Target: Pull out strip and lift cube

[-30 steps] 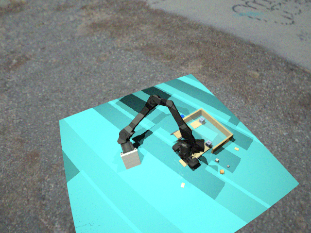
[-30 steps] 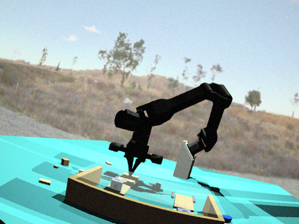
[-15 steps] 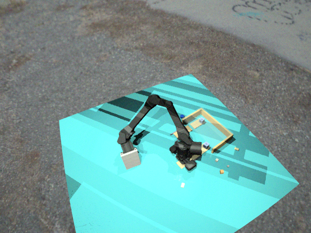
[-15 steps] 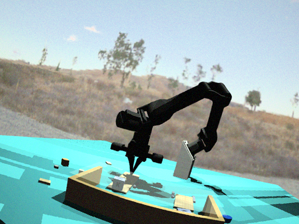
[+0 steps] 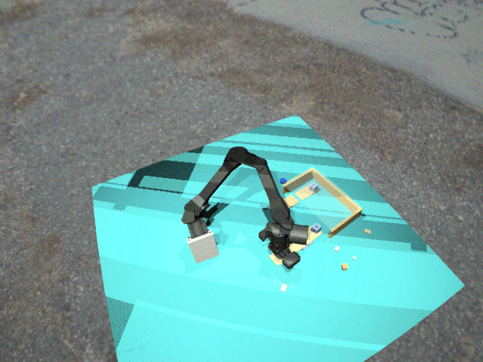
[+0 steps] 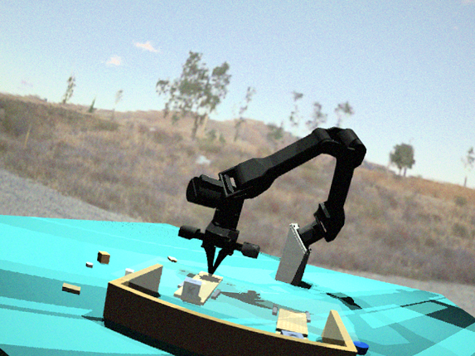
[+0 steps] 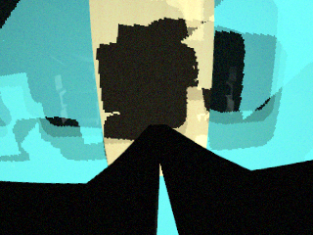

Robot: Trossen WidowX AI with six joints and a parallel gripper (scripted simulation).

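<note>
My gripper (image 6: 211, 272) (image 7: 156, 132) is shut and empty, its tips down at the outer part of the near strip (image 5: 298, 247) (image 6: 210, 286) (image 7: 109, 12); whether they touch it I cannot tell. This strip is pale tan and looks unbroken where it shows; the arm hides part of it in the top view. A grey-blue cube (image 5: 316, 228) (image 6: 191, 291) with a letter-like mark sits on its inner end. The other strip (image 5: 305, 193) (image 6: 292, 322) shows a gap before a separate outer piece (image 5: 291, 200). A second grey-blue cube (image 5: 313, 187) (image 6: 292, 334) sits on its inner end.
A tan three-sided wall (image 5: 338, 191) (image 6: 224, 328) stands around the inner area, open towards the arm's base. Small grey blocks flank the strips. A blue disc (image 5: 283, 180) (image 6: 361, 347) lies outside the wall. An orange cube (image 5: 344, 266) (image 6: 102, 257) and a tan block (image 5: 367, 231) (image 6: 70, 288) lie outside too.
</note>
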